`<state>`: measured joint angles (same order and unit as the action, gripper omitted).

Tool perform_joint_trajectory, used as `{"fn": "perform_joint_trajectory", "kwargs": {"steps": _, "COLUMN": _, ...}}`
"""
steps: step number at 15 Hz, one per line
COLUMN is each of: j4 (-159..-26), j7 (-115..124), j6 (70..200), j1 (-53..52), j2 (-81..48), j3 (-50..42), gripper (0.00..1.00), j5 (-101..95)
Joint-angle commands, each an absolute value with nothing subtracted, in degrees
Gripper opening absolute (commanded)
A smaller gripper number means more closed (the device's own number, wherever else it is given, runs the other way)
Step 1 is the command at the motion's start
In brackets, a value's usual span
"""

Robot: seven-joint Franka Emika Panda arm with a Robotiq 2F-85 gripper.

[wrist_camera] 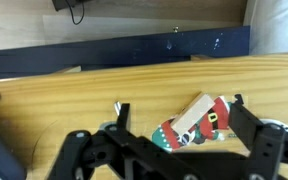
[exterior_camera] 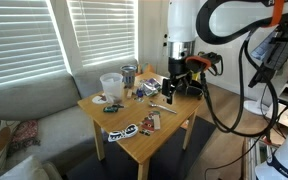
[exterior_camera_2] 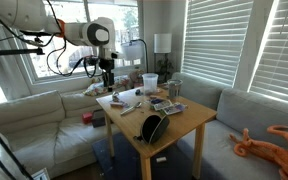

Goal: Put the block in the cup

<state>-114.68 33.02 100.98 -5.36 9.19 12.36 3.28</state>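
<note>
A beige wooden block (wrist_camera: 193, 112) lies on the wooden table (wrist_camera: 74, 95), resting across a flat red and green Santa figure (wrist_camera: 212, 118). My gripper (wrist_camera: 181, 106) is open, with its black fingers well above the table and not touching the block. In both exterior views the gripper (exterior_camera: 174, 82) (exterior_camera_2: 109, 83) hangs over one end of the table. The wide translucent whitish cup (exterior_camera: 111, 84) (exterior_camera_2: 150, 81) stands upright towards the other end of the table, well away from the gripper. The block itself can be made out in the first exterior view.
A dark metallic can (exterior_camera: 130, 74) stands beside the cup. Small flat items (exterior_camera: 124, 130) and a black object (exterior_camera_2: 154, 127) lie on the table (exterior_camera: 159, 128). A grey sofa (exterior_camera: 24, 110) borders the table, with blinds behind. An orange toy octopus (exterior_camera_2: 272, 142) lies on the sofa.
</note>
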Motion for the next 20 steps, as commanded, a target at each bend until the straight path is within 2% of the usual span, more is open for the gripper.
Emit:
{"fn": "perform_joint_trajectory", "kwargs": {"steps": 1, "j4": -113.3, "j7": 45.5, "j6": 99.9, "j1": -7.1, "j2": 3.7, "j3": 13.8, "gripper": 1.0, "j5": 5.2}}
{"fn": "perform_joint_trajectory", "kwargs": {"steps": 8, "j4": -116.4, "j7": 50.0, "j6": 100.8, "j1": -8.0, "j2": 2.2, "j3": 11.9, "gripper": 1.0, "j5": 6.1}}
{"fn": "perform_joint_trajectory", "kwargs": {"steps": 13, "j4": -116.3, "j7": 61.0, "j6": 111.6, "j1": -7.2, "j2": 1.1, "j3": 10.6, "gripper": 1.0, "j5": 0.3}}
{"fn": "perform_joint_trajectory", "kwargs": {"steps": 20, "j4": -116.7, "j7": 68.3, "j6": 117.1, "j1": -9.1, "j2": -2.4, "j3": 10.7, "gripper": 1.0, "j5": -4.5}}
